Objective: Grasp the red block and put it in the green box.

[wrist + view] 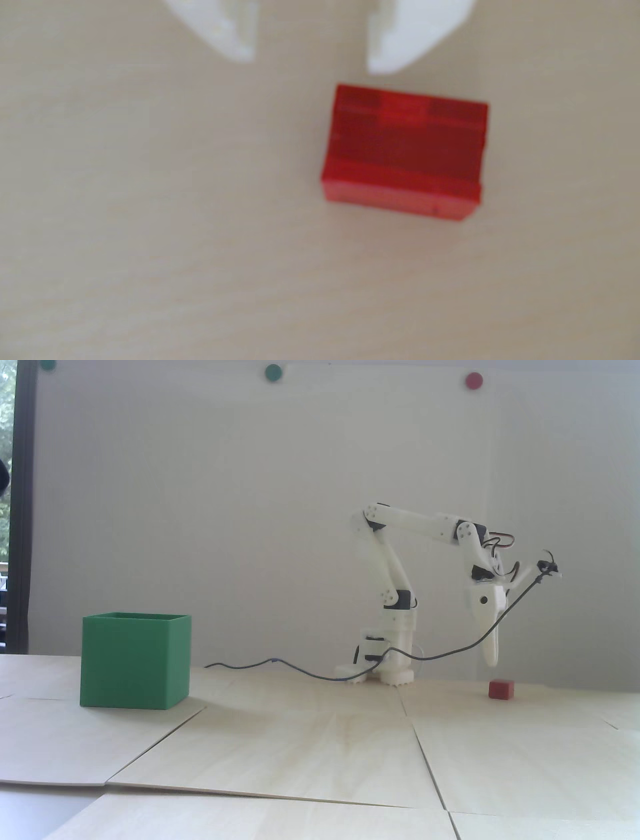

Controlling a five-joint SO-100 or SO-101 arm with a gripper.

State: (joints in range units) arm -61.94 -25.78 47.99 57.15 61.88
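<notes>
Pale plywood table: I had end effector spread, empty, above red block nr right edge. Approach step; next I'd center & descend.

A tiny red block sits flat on the pale wooden table at the fixed view's right. Well apart at left stands the large, upright, open-topped green box.

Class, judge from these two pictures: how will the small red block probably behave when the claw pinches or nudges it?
The red block looks stiff: its edges are straight, so it should not squash. Its flat faces suggest it will slide, not roll, on the smooth wooden table. Being tiny beside the green box, it is probably light; the open claw may knock it aside.
</notes>
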